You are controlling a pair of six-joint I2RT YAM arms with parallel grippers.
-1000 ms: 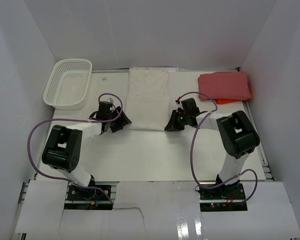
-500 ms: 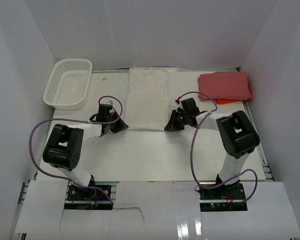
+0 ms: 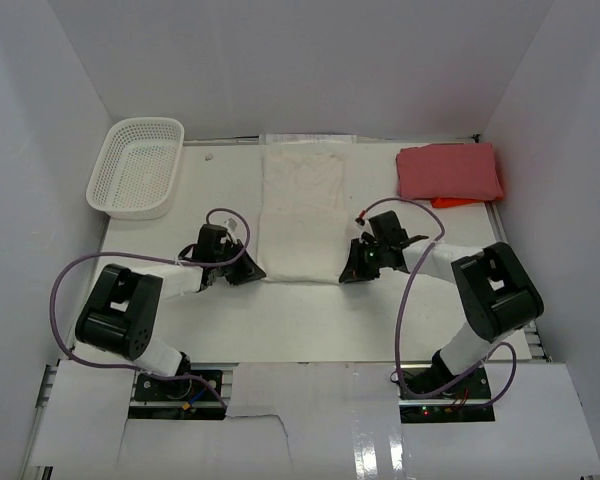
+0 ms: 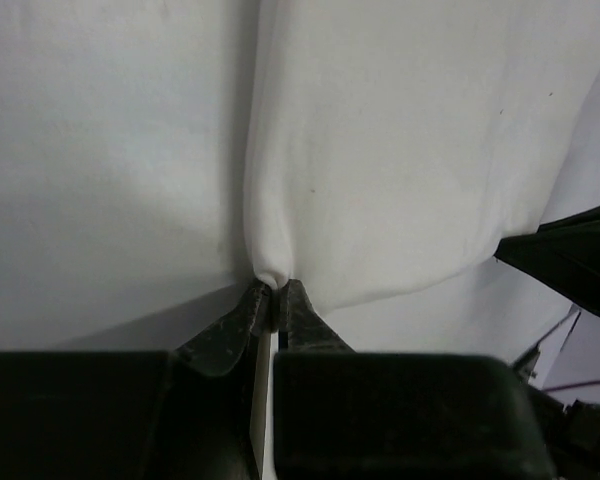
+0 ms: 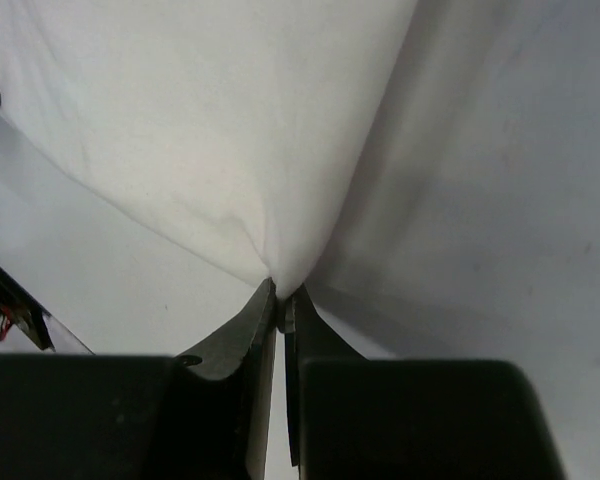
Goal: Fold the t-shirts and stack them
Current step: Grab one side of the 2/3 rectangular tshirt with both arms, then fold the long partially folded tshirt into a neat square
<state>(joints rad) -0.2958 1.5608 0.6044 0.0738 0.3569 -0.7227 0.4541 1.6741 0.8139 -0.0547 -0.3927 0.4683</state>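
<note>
The cream-white t-shirt [image 3: 300, 210] lies as a long folded strip down the middle of the table. My left gripper [image 3: 248, 271] is shut on its near left corner, and the pinched cloth [image 4: 310, 190] shows between the tips [image 4: 273, 293]. At the near right corner my right gripper [image 3: 348, 272] is shut on the same shirt [image 5: 210, 130], cloth bunched at the tips [image 5: 280, 297]. The red t-shirt [image 3: 450, 172] lies folded at the back right, away from both grippers.
A white mesh basket [image 3: 138, 166] stands at the back left. White walls close in the table [image 3: 280, 320] on three sides. Purple cables loop over both arms.
The left gripper has closed on the shirt's near left corner. Both grippers have moved toward the near edge, and the cream-white shirt has been drawn that way with them.
</note>
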